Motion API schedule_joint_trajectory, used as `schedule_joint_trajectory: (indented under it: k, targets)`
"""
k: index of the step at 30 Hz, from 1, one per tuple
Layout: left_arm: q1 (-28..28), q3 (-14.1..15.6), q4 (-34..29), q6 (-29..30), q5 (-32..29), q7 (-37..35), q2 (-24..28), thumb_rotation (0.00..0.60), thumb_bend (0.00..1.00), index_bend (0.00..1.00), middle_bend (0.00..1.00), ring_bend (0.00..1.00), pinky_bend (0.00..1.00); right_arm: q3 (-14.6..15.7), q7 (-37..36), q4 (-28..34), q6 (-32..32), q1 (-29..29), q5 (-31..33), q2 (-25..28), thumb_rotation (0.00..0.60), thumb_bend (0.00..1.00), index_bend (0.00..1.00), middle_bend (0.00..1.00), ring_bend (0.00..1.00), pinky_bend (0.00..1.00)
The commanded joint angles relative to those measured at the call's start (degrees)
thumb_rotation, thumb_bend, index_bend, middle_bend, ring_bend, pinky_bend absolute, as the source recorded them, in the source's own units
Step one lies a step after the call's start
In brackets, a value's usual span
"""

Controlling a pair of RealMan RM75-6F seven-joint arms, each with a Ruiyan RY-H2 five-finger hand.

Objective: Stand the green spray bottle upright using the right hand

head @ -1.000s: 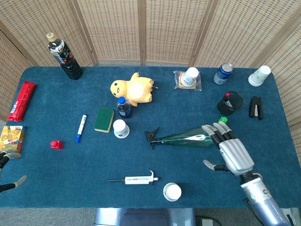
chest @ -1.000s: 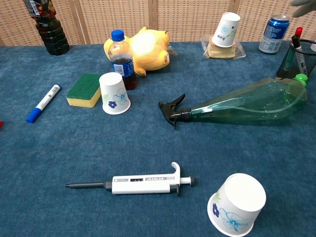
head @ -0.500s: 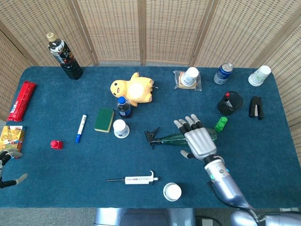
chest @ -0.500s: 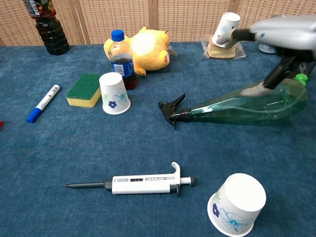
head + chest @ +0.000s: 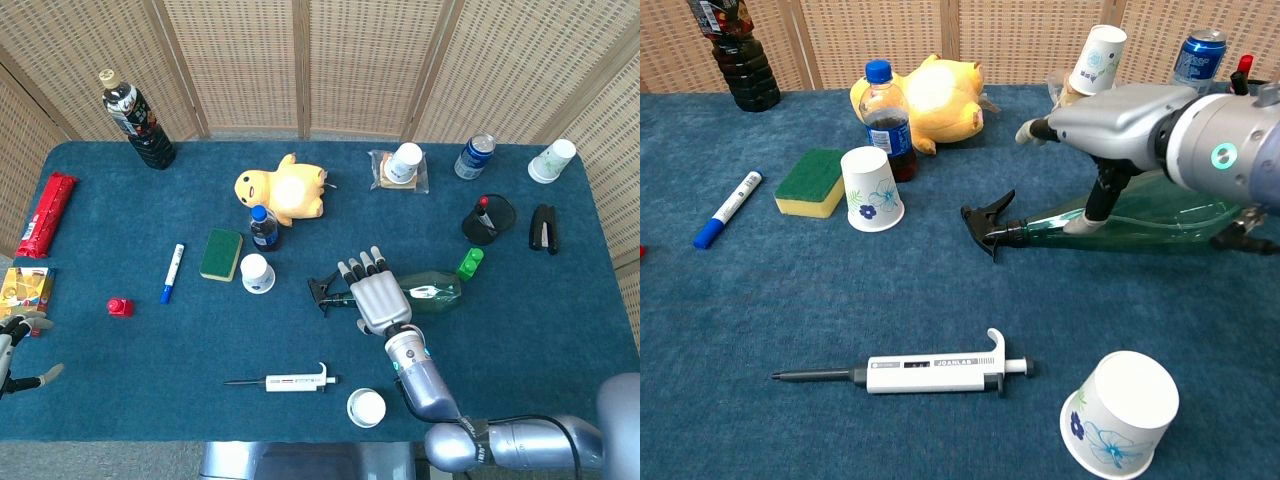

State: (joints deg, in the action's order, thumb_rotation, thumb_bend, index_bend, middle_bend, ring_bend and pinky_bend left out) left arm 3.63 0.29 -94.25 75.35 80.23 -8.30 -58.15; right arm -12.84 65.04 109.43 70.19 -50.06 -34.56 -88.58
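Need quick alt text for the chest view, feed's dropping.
The right hand hovers over the green spray bottle, which lies on its side, not touching it yet. A pipette and an upside-down paper cup are nearer the camera.

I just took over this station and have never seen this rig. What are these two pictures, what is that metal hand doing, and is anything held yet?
You are driving a two-armed robot with five-fingered hands. One picture looks down from its head, the other looks forward from its chest.

The right hand is spread over the green spray bottle, which lies on its side on the blue table, black nozzle pointing left. In the chest view one of its fingers reaches down toward the bottle near the neck, but no grip shows, so nothing is held. The left hand waits at the table's left edge, open.

Nearby lie a pipette, paper cups and a sponge.
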Motion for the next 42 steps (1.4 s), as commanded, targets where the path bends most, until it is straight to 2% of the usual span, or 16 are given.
schedule_joint_trajectory:
  k: [1,16,25,31,33,37,42]
  targets:
    - [0.08,0.06,0.35,-0.17,0.10,-0.38,-0.17,0.523,0.24,0.31,0.26,0.21,0.30,0.71,1.64,-1.43,1.13,-1.15,1.62,-1.54,0.573,0.28,0.01,0.11,0.00,0.00]
    - [-0.16,0.37,1.81,-0.22,0.11,-1.82,-0.62,0.524,0.24,0.31,0.26,0.21,0.30,3.73,3.78,-8.10,4.60,-2.93,3.97,-6.63,0.600,0.28,0.16,0.14,0.00,0.00]
    - [0.11,0.28,2.33,-0.59,0.04,-2.03,-1.02,0.528,0.24,0.31,0.26,0.21,0.30,5.03,4.34,-10.68,4.84,-3.16,5.05,-8.63,0.600,0.28,0.20,0.15,0.00,0.00]
    - [0.11,0.35,2.69,-0.83,-0.19,-2.28,-1.16,0.526,0.24,0.31,0.26,0.21,0.30,5.13,4.28,-12.06,4.30,-3.44,5.45,-9.21,0.600,0.28,0.30,0.25,0.01,0.00]
    - [0.09,0.34,2.79,-0.84,-0.25,-2.38,-1.20,0.526,0.24,0.31,0.26,0.21,0.30,5.30,4.15,-12.55,4.15,-3.46,5.24,-9.41,0.600,0.29,0.34,0.30,0.05,0.04]
    - [0.08,0.34,2.97,-0.75,-0.16,-2.50,-1.28,0.524,0.24,0.31,0.26,0.21,0.30,5.39,3.26,-13.94,3.85,-3.55,3.96,-10.03,0.600,0.29,0.43,0.40,0.19,0.27]
    - [0.09,0.38,3.12,-0.96,-0.36,-2.48,-1.38,0.528,0.24,0.32,0.26,0.21,0.30,5.10,2.66,-14.43,3.70,-3.68,3.12,-10.17,0.600,0.30,0.46,0.43,0.23,0.31]
